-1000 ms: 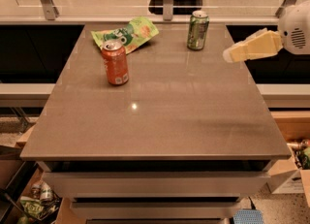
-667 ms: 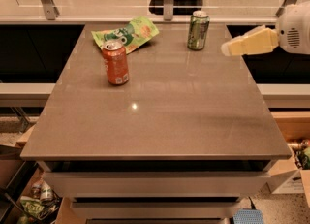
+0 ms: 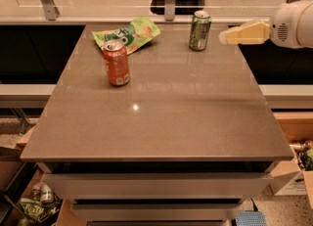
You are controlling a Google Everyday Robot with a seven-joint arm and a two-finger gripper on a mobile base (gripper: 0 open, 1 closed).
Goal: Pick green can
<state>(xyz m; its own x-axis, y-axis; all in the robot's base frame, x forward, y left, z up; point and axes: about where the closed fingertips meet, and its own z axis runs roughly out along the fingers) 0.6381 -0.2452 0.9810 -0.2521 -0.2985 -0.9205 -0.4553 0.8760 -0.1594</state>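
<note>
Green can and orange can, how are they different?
The green can is green with pale markings; the orange can is orange-red. The green can stands farther back on the table; the orange can stands nearer, by the snack bag. The tool hangs just beside the green can, far from the orange can. Both stand upright with silver tops.

You find the gripper [image 3: 229,35] at the far right, near the green can [image 3: 200,30], but its white arm [image 3: 292,24] is cut off by the right edge. The markings on the green can are too blurred to read. The orange-red can [image 3: 116,63] covers a small part of the snack bag [image 3: 132,32]. The floor clutter [image 3: 36,203] at the near left is blurred and is cut off by the lower edge.
</note>
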